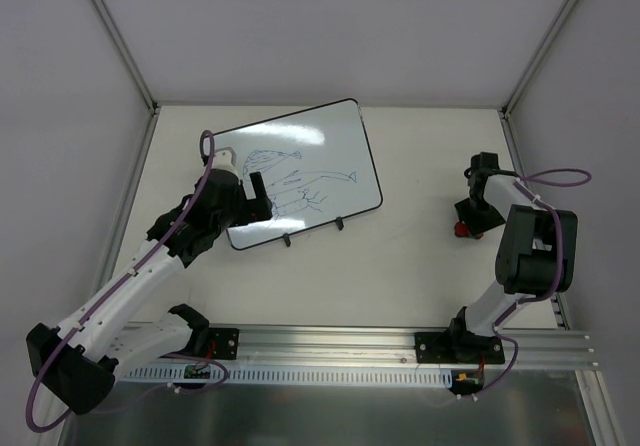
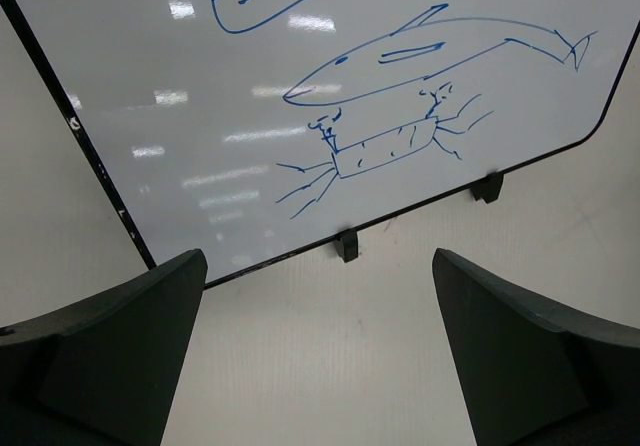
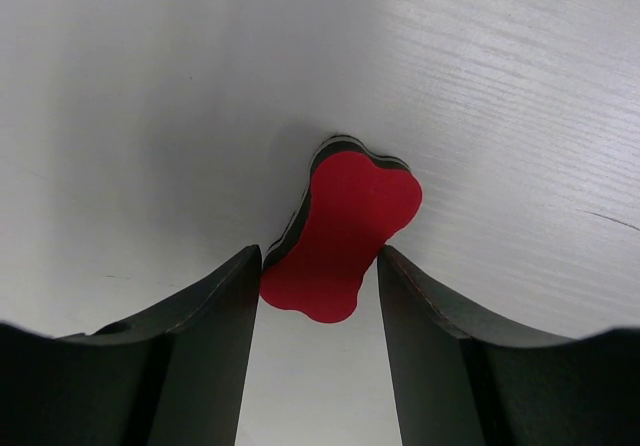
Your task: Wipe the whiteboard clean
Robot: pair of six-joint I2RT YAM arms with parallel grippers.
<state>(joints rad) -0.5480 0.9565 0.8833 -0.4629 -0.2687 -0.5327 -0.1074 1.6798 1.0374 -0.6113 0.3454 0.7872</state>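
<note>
The whiteboard [image 1: 300, 171] lay unwiped, blue drawings [image 2: 400, 96] whole; my left gripper [image 2: 320, 346] gaped beside it; well apart, my right gripper [image 3: 318, 296] straddled the eraser [image 3: 345, 231], pinch unclear.

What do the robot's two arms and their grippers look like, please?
The left arm and right arm have white tubular links with bulky black joint housings on black bases. A thin purple cable loops along each. The left gripper and right gripper have broad, matte dark-grey tapering fingers. No markings are visible.
</note>
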